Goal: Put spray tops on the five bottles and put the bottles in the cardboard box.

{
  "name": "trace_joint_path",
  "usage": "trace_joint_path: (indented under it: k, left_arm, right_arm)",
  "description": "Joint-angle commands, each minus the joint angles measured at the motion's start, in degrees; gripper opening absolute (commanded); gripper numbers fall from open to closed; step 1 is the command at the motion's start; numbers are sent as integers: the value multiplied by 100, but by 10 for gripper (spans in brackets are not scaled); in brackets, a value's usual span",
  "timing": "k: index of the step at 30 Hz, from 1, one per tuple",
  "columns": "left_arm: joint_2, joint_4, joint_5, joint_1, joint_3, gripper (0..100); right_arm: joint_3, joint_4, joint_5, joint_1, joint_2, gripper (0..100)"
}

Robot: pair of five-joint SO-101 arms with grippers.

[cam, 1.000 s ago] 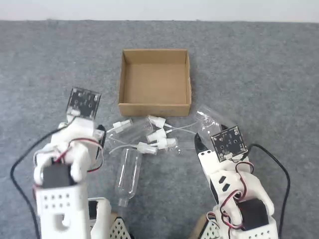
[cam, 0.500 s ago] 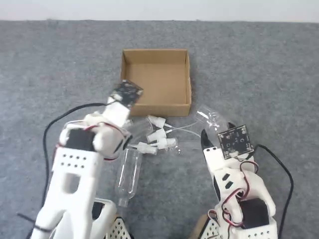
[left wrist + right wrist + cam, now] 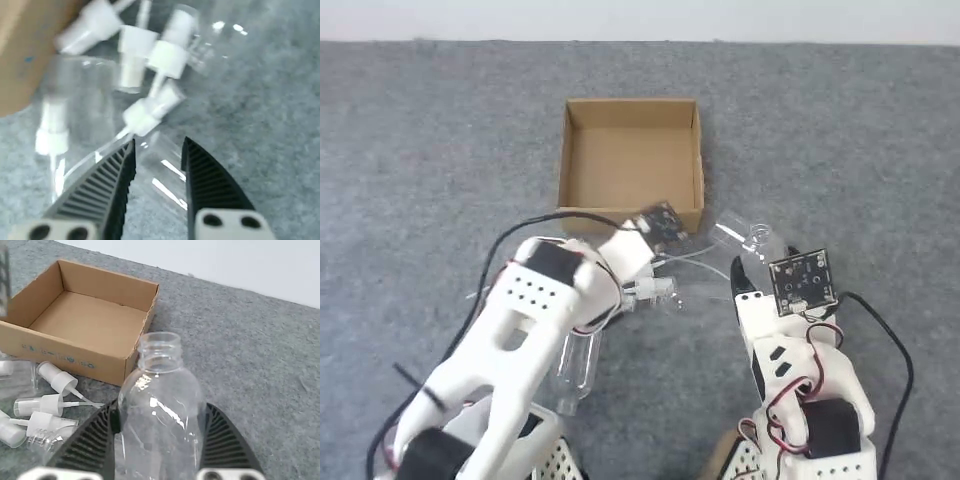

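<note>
My right gripper [image 3: 161, 412] is shut on an upright clear bottle [image 3: 160, 385] with an open neck; in the high view this bottle [image 3: 748, 238] sits right of the box's near corner. My left gripper [image 3: 157, 150] hangs open just above a heap of white spray tops [image 3: 150, 107] and clear bottles lying on the mat. The left arm [image 3: 550, 290] stretches across to the pile in front of the cardboard box [image 3: 630, 165], which stands open. Another clear bottle [image 3: 575, 365] lies partly under that arm. White spray tops [image 3: 45, 404] lie by the box wall [image 3: 65, 357].
Grey carpet covers the table. Open carpet lies left of the box and to the far right. Black cables trail from both arm bases near the front edge.
The left arm has swung from the left side across to the pile in front of the box. The right arm, with its bottle, has drifted slightly right.
</note>
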Motion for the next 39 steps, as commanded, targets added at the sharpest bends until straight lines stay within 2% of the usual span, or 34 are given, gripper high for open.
trace_joint_path:
  k: [1, 8, 19, 23, 27, 39]
  left_arm:
    - [176, -220, -193, 158, -295, 137]
    - [826, -422, -589, 176, -321, 141]
    - [1451, -1213, -607, 132, -365, 142]
    - [1477, -1231, -607, 123, -505, 149]
    - [1477, -1257, -607, -9, -690, 204]
    - [1495, -1257, -888, -88, -435, 205]
  right_arm:
    - [-88, -145, -62, 57, -110, 76]
    - [-88, -145, -62, 57, -110, 76]
    - [-88, -145, -62, 57, -110, 76]
    - [-88, -145, -62, 57, -110, 76]
    - [-88, -145, -62, 57, -110, 76]
    - [-88, -145, -53, 48, -110, 76]
